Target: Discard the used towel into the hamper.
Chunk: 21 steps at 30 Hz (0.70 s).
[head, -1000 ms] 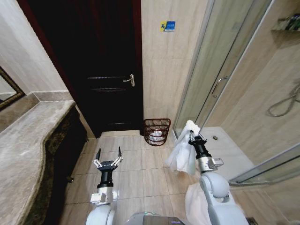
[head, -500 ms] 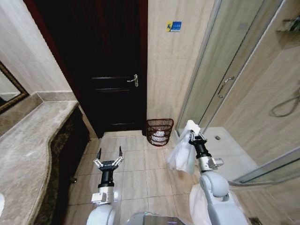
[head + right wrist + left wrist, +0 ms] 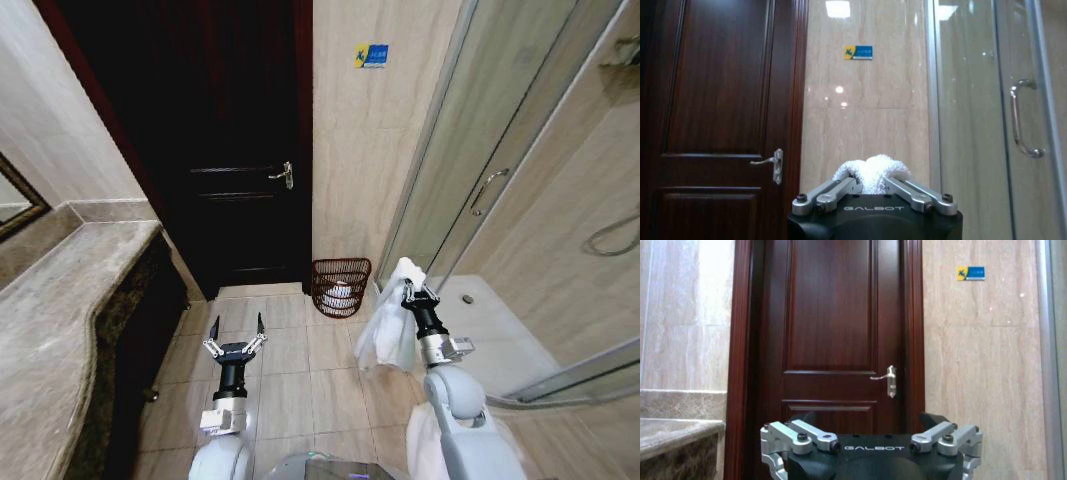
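Dark wooden door (image 3: 235, 150), beige tiled walls, marble counter (image 3: 60, 320), glass shower (image 3: 500, 190).

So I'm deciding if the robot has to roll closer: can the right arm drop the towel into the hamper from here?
Probably not yet. The right gripper, shut on the towel, sits short of the hamper, which stands farther off against the wall. Bare floor tiles lie between, so nothing blocks the approach.
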Motion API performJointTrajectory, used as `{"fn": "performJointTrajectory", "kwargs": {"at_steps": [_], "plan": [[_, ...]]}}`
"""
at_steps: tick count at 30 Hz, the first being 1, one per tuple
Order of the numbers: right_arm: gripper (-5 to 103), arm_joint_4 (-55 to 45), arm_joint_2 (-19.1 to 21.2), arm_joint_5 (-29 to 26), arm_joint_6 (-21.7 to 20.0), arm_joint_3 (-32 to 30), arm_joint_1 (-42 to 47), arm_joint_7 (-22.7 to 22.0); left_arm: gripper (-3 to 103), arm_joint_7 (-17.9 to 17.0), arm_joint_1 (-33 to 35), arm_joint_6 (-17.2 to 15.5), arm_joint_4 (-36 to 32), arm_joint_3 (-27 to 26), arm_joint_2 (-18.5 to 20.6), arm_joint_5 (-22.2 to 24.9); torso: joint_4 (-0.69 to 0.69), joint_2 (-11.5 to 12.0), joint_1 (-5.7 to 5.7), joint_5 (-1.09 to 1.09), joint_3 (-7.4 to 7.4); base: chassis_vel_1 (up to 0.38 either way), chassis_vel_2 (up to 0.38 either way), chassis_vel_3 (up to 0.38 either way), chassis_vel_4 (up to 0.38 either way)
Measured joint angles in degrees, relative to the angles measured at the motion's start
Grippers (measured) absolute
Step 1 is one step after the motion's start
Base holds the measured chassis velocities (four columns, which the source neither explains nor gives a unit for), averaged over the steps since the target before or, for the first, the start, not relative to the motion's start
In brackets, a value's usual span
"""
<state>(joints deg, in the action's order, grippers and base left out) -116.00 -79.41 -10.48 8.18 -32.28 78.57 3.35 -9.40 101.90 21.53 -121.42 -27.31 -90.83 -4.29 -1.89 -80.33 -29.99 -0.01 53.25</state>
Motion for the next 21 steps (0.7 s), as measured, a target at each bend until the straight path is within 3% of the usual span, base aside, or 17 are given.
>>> {"fn": "performJointTrajectory", "kwargs": {"at_steps": [16, 19, 21], "plan": [[5, 0.71, 0.06, 0.58, 1.07, -0.77, 0.32, 0.63, 100, -0.04, -0.4, -0.58, 0.63, 0.54, 0.18, -0.73, 0.0, 0.0, 0.02, 0.01, 0.0, 0.029, 0.101, -0.023, -0.099], [5, 0.74, 0.16, 0.53, 1.27, -0.96, 0.43, 0.64, 100, 0.01, -0.72, -0.85, 0.79, -0.68, 0.42, -0.74, 0.0, 0.0, 0.02, 0.0, 0.0, 0.057, 0.132, -0.067, -0.127], [5, 0.74, 0.58, 0.26, 1.54, -1.46, 0.81, 0.65, 100, 1.84, -1.7, -1.81, 0.71, -4.33, 0.51, -0.13, 0.0, 0.0, 0.02, 0.0, 0.0, 0.061, 0.132, -0.048, -0.113]]}}
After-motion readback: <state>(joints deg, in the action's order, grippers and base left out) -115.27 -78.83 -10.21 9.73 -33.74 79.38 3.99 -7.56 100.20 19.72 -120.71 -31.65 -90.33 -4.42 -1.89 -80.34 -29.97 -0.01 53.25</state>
